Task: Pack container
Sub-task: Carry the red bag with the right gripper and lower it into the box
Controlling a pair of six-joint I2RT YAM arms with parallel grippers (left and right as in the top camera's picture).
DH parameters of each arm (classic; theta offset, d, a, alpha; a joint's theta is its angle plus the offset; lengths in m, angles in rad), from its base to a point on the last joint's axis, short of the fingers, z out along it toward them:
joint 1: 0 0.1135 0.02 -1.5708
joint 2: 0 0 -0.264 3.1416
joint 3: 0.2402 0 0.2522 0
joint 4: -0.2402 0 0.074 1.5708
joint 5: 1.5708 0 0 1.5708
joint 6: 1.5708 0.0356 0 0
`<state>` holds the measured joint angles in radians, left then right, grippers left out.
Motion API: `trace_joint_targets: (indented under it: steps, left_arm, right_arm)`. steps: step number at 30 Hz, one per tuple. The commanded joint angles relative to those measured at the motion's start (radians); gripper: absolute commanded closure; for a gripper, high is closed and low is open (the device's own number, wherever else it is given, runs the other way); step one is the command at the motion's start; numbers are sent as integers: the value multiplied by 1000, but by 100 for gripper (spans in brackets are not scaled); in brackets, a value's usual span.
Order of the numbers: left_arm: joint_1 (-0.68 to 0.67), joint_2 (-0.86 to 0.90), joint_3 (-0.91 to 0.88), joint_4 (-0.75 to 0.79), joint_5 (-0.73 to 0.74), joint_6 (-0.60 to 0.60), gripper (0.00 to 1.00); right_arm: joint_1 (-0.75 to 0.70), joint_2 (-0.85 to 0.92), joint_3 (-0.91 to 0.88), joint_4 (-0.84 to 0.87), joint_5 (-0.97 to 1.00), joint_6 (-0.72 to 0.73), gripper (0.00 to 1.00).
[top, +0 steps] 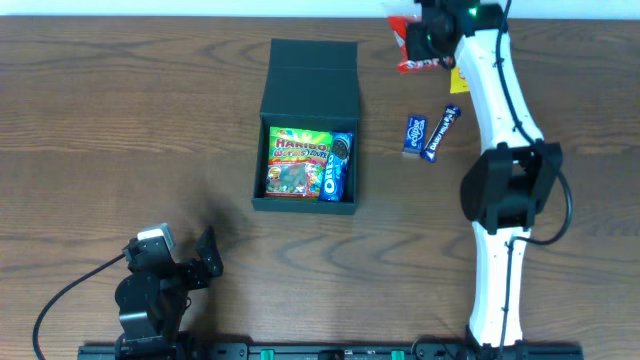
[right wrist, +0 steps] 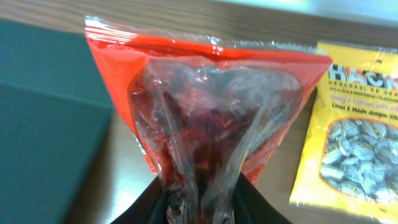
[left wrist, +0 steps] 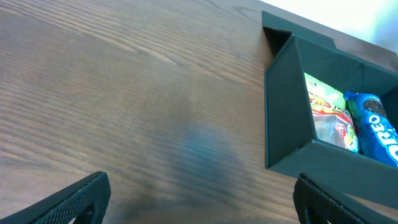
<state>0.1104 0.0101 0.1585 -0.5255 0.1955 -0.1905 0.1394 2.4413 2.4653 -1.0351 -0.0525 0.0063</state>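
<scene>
The dark teal container (top: 305, 205) stands open at mid-table, its flap lid (top: 311, 68) folded back. Inside lie a Haribo bag (top: 297, 161) and a blue Oreo packet (top: 337, 166). In the left wrist view the container (left wrist: 286, 118) is at the right. My right gripper (top: 425, 38) at the far right back is shut on a red clear-fronted snack bag (right wrist: 205, 106), held above the table; the bag also shows in the overhead view (top: 408, 45). My left gripper (top: 205, 255) is open and empty near the front left (left wrist: 199, 202).
Two small blue packets (top: 415, 133) (top: 441, 132) lie right of the container. A yellow candy bag (right wrist: 354, 137) lies by the red bag near the table's back edge. The right arm (top: 505, 170) stretches along the right side.
</scene>
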Motion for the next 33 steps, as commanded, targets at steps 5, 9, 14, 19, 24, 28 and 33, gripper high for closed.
trace_joint_targets:
  steps: [5, 9, 14, 19, 24, 28, 33]
  left_arm:
    - [0, -6, -14, 0, 4, 3, 5]
    - [0, -6, -14, 0, 4, 3, 5]
    - [0, -6, -14, 0, 4, 3, 5]
    - [0, -6, -14, 0, 4, 3, 5]
    - [0, -6, -14, 0, 4, 3, 5]
    - [0, -6, -14, 0, 4, 3, 5]
    - [0, -6, -14, 0, 4, 3, 5]
  right_arm:
    - [167, -14, 206, -271, -5, 264, 72]
    - [261, -14, 203, -401, -8, 458, 75]
    - [398, -14, 201, -473, 3, 624, 76]
    - [521, -14, 188, -496, 105, 774, 75]
    - [613, -14, 166, -509, 139, 840, 75]
    - [660, -14, 135, -518, 205, 911, 74]
    - [681, -14, 124, -521, 247, 959, 57]
